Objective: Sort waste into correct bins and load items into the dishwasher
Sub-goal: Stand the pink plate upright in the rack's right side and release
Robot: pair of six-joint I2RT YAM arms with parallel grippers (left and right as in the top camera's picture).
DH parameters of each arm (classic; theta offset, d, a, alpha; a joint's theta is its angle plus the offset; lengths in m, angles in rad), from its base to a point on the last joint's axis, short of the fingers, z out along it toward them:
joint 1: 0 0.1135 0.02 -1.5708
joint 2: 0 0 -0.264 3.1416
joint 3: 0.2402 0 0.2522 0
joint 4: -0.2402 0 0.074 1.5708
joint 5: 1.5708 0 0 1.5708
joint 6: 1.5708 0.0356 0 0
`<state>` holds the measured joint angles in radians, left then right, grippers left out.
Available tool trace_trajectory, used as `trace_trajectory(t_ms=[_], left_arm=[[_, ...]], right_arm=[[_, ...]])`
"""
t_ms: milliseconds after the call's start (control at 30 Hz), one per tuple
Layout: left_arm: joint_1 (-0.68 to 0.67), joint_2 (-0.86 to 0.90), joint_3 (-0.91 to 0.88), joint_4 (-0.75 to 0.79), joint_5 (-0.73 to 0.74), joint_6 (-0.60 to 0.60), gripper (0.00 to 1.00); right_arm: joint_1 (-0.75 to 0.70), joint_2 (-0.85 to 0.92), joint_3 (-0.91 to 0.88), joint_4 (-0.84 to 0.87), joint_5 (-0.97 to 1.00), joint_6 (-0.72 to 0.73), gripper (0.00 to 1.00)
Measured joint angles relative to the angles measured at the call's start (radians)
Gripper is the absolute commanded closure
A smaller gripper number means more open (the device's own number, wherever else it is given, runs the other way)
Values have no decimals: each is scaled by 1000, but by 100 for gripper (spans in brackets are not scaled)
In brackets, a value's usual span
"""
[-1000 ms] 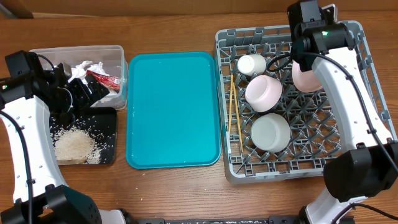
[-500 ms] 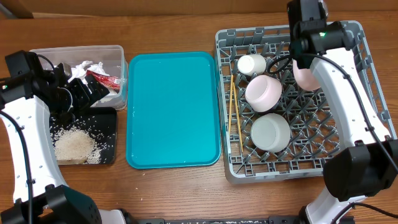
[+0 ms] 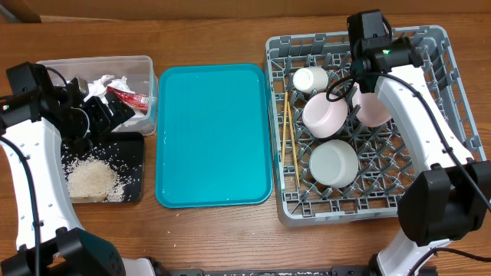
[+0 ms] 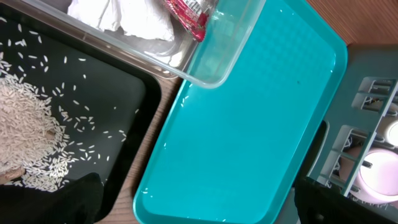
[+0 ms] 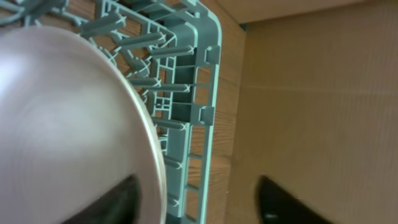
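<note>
Pale pink plate being shown upright in the dish rack, at the spread right claw.

Overhead, the pale pink plate (image 3: 376, 107) is being seen on edge among the pegs of the grey dish rack (image 3: 360, 215), just below the right claw (image 3: 359, 77) and beside the pink bowl (image 3: 324, 115); the left claw (image 3: 115, 115) is being held over the clear tub (image 3: 146, 65), well apart from the plate. In the left wrist view, that claw is being shown spread and empty above the teal tray (image 4: 249, 124). In the right wrist view, the plate's rim is being framed between wide-spread fingers (image 5: 118, 199); contact cannot be told.
</note>
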<state>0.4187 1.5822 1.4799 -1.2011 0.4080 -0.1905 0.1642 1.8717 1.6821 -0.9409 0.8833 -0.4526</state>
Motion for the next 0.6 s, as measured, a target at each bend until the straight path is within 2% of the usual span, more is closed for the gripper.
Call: trace_trajectory(t_ms=[33, 167, 333, 467, 600], left_arm=[[0, 0, 0, 0, 0, 0, 0], [0, 0, 0, 0, 0, 0, 0], [0, 0, 0, 0, 0, 0, 0], [0, 0, 0, 0, 0, 0, 0], [0, 0, 0, 0, 0, 0, 0]], right_arm=[[0, 0, 0, 15, 3, 3, 0], [1, 0, 0, 43, 18, 0, 0], [26, 0, 16, 39, -16, 82, 0], [77, -10, 52, 40, -164, 205, 0], [142, -54, 56, 40, -417, 289, 0]])
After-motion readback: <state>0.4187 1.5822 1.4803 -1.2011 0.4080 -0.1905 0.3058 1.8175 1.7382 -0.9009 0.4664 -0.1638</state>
